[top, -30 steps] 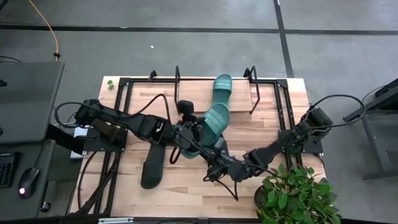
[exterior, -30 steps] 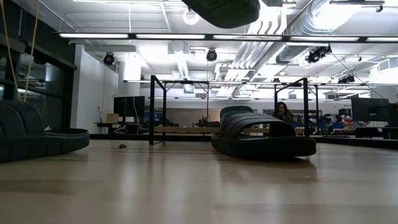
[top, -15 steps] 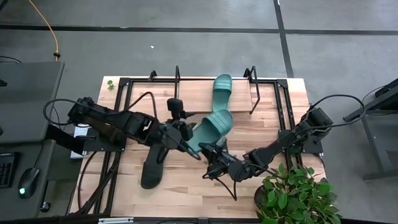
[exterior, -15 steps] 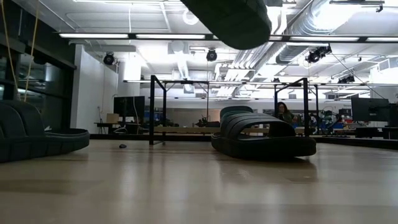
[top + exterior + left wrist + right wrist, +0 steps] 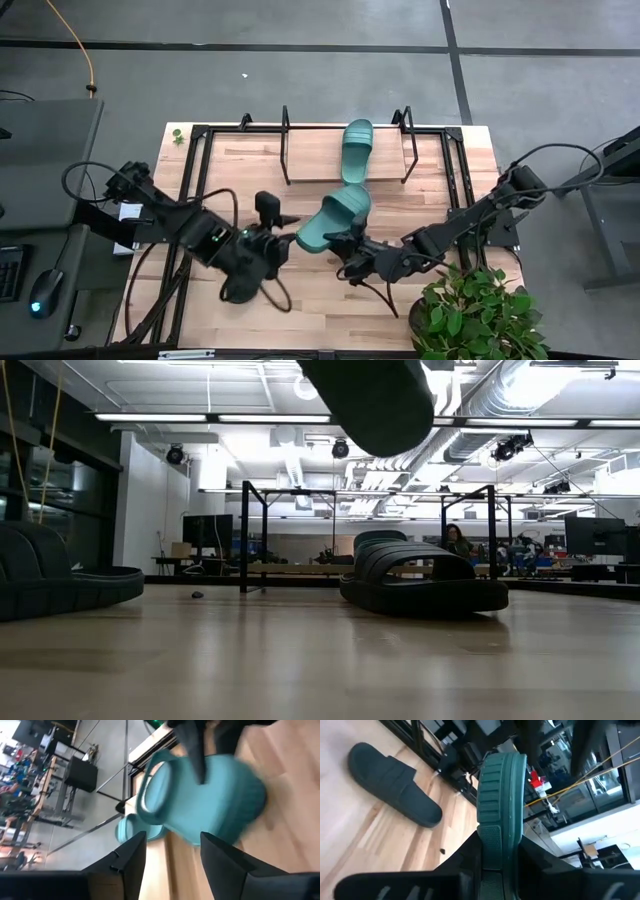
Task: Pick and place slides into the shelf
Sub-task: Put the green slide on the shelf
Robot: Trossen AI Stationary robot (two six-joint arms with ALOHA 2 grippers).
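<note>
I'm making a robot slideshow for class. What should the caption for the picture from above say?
Right gripper holds a teal slide above the table while the open left gripper sits beside it.

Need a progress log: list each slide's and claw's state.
Ribbed teal-green rubber slide at table centre: lifted, gripped by the right claw.
Second teal-green slide: lying flat on the wooden shelf.
Plain black slide: lying on the tabletop, partly hidden.
Right claw: shut on the lifted slide.
Left claw: open, empty.
</note>
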